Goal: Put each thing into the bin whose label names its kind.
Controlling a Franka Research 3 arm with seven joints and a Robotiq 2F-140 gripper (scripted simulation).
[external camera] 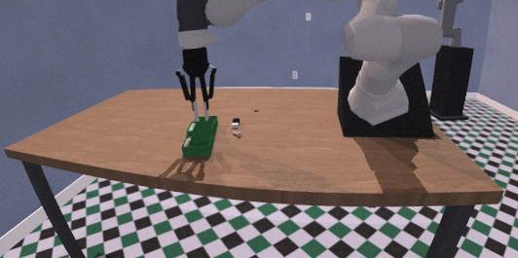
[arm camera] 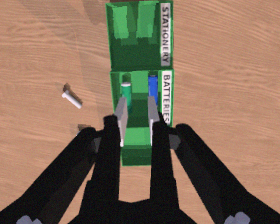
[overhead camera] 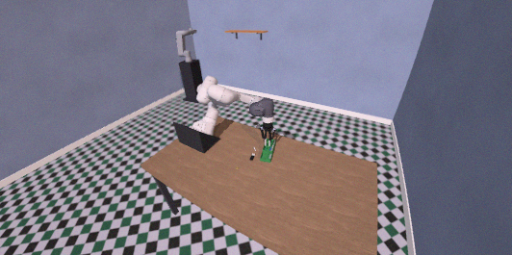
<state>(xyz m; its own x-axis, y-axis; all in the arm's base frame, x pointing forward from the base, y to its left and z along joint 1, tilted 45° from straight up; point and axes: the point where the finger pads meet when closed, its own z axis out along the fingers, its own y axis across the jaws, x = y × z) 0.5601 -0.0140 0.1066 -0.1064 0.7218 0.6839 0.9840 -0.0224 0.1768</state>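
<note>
Two green bins stand end to end on the table. The bin labelled STATIONERY (arm camera: 133, 59) (external camera: 197, 150) shows nothing loose inside. The bin labelled BATTERIES (arm camera: 140, 81) holds a green battery (arm camera: 126, 92) and a blue battery (arm camera: 153, 87), one near each side. My gripper (arm camera: 137, 106) (external camera: 202, 119) (overhead camera: 268, 143) points down over the BATTERIES bin, its fingers partly apart with nothing visible between them. The fingers hide part of the bin and the batteries' lower ends. A small white screw-like thing (arm camera: 72, 98) (external camera: 237, 134) lies beside the bins. A small black-and-white thing (external camera: 236, 123) (overhead camera: 252, 157) lies near it.
A tiny yellow thing (external camera: 256, 110) (overhead camera: 237, 168) lies farther off on the wooden table (overhead camera: 313, 183) (external camera: 292, 161). A large black open box or panel (overhead camera: 190, 137) (external camera: 348, 112) stands by the arm's base. A shelf (overhead camera: 246, 31) hangs on the wall.
</note>
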